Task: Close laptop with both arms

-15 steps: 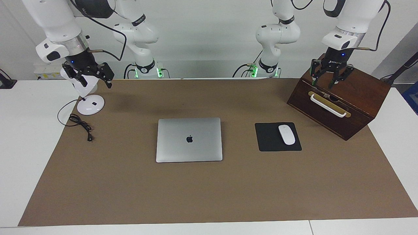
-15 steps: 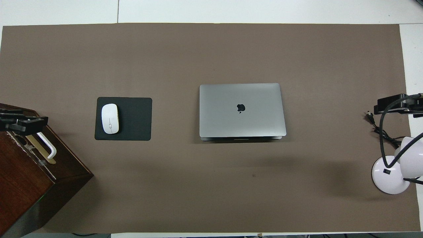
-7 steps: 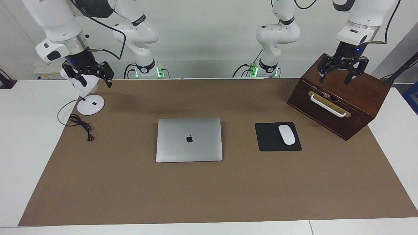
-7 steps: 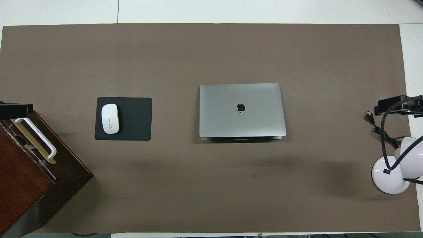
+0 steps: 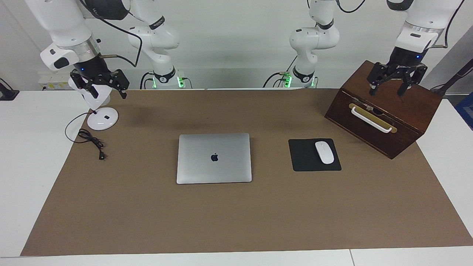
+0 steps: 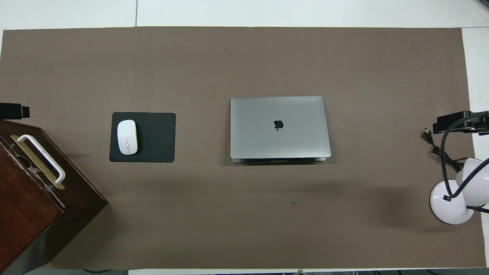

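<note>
Silver-grey metal laptop [image 5: 214, 158] with a dark apple logo on its lid lies shut and flat at the middle of the brown-covered surface [image 5: 236, 221]; in the overhead view a thin sliver of its base shows under the lid's edge nearer the robots. Beside it, toward the left arm's end of the surface, a black rectangular mouse pad [image 5: 308, 162] carries a white oval mouse [image 5: 324, 152]. Nearer to the robots than the pad, at that same end, stands a dark brown wooden box [image 5: 388, 111] set at an angle, with a white bar handle on a brass plate [image 5: 371, 119] on its front.

The left claw [image 5: 394, 79] hangs over the top of the wooden box, apart from it, its black fingers spread and pointing down. In the overhead view only a dark tip, probably this claw, shows at the frame's edge.

The right claw [image 5: 105, 87] hangs over the right arm's end of the surface, its fingers spread, just above a white desk lamp with a round base [image 5: 102, 119]. A black power cord [image 5: 90, 140] trails from the lamp base onto the brown cover.

Both claws are well apart from the laptop and neither touches anything.
</note>
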Tool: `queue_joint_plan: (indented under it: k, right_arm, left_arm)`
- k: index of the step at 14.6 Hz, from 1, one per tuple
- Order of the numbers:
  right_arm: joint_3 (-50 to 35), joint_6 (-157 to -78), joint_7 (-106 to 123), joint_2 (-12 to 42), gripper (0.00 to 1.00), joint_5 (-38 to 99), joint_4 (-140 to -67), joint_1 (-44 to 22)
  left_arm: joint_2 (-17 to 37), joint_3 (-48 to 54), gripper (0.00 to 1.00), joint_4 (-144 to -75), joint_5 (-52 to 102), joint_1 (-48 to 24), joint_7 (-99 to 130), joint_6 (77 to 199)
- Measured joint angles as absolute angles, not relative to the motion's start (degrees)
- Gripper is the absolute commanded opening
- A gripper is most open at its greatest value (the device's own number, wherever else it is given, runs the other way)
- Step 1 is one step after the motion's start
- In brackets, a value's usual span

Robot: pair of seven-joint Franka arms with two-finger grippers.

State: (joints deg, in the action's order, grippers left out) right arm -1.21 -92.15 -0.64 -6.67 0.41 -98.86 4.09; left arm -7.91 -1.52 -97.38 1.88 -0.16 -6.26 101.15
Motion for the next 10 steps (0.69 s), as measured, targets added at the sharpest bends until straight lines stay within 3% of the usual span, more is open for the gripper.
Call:
queue_joint_plan:
  k: [10]
  right_arm:
    - [-1.09,-91.73,0.76,-6.67,1.00,0.24,-98.93,4.11]
  left_arm:
    - [-5.25,-1.51,1.00,-96.18,1.85,0.20,-6.15,99.09]
